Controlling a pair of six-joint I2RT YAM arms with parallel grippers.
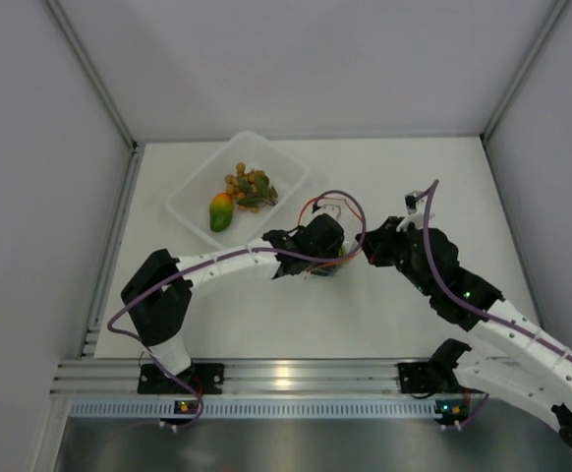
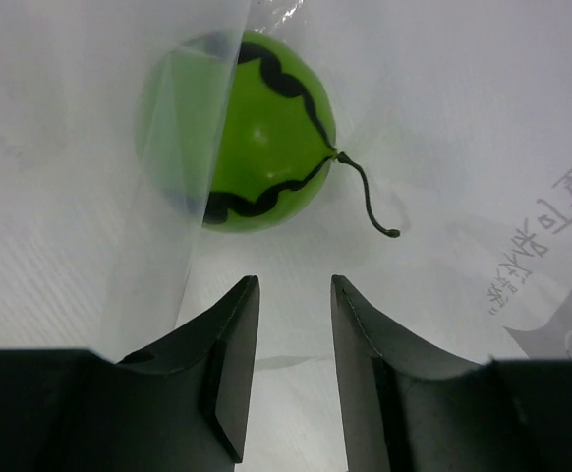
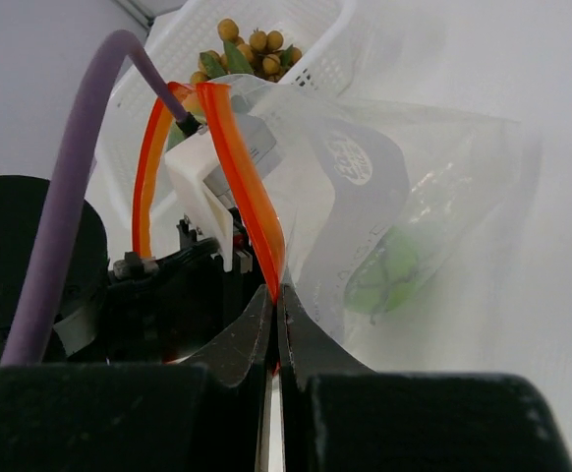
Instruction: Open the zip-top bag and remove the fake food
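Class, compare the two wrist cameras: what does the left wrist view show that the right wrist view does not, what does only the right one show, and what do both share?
Only the left wrist view: the dark wavy marks and curly stem on the green ball.

Only the right wrist view: the right end effector shut on the red-orange zip strip, and behind it the tray holding the tan-brown ball cluster.

Both: the left end effector and the clear zip-top bag with the green ball inside.
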